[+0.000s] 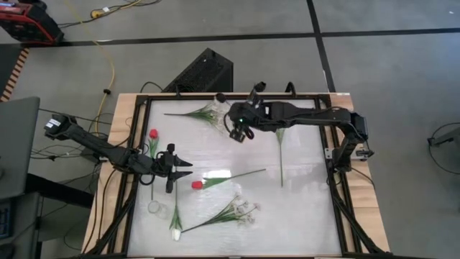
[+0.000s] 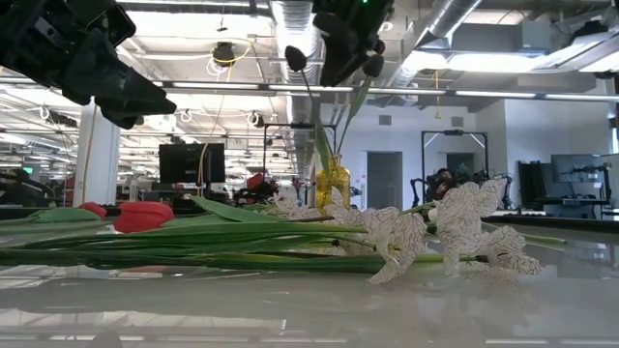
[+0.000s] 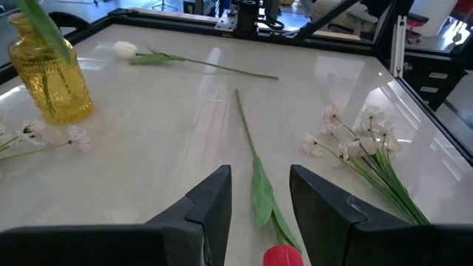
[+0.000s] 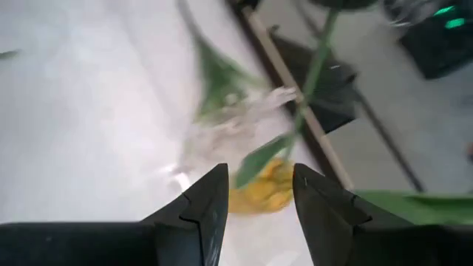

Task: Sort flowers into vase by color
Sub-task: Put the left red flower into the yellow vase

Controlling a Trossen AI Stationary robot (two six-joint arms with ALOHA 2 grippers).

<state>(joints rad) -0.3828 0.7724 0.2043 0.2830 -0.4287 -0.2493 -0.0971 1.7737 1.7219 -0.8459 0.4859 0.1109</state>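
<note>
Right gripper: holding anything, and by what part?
Nothing held. The right gripper is open above the yellow vase, a flower stem standing free between its fingers. The left gripper is open too, over a red tulip.

Two dark, near-black arms of jointed tubular links — matte housings with blocky joints. The left arm (image 1: 100, 147) carries a small pale label on its far-left link, and thin dark cables trail from it over the table's left edge. The right arm (image 1: 316, 115) shows a tiny green light on its wrist block and rises from a dark post at the right. Each ends in two black wedge-shaped fingers (image 3: 214, 210) — smooth, angular, tapering to blunt tips, as do the right's (image 4: 203, 210).
</note>
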